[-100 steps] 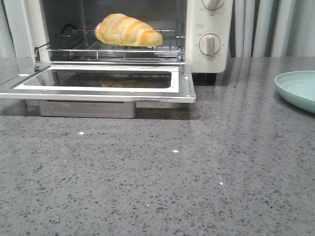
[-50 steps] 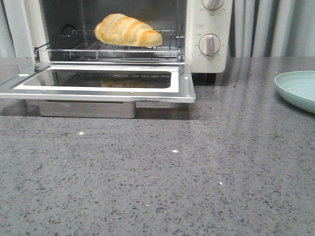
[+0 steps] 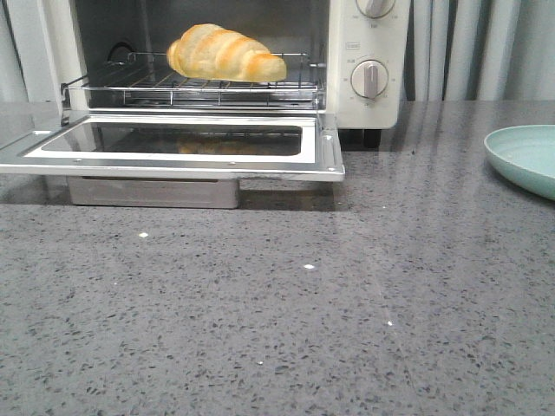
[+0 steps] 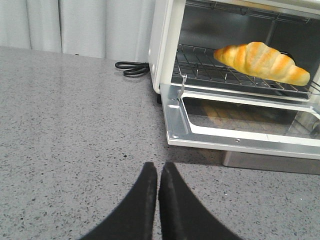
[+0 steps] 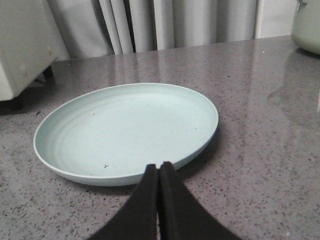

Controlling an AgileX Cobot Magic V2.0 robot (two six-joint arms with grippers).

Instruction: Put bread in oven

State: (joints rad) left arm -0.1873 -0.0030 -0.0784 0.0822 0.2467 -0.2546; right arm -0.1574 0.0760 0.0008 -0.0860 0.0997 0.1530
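The left gripper [image 4: 158,172] is pinched tight with nothing in it, low in its view above the gray table [image 4: 75,125]. The right gripper [image 5: 158,172] is pinched tight too, by the green plate [image 5: 125,130]. The bread [image 3: 224,54] lies on the rack inside the open oven [image 3: 368,61], at the top of the front view.

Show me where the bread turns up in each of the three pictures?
Front view: the bread lies on the rack inside the oven, upper left of the picture.
Left wrist view: it lies on the same rack, upper right of the picture, above the open door.
Right wrist view: not in it; only the plate and an oven corner show.
Shared landmark: the oven.
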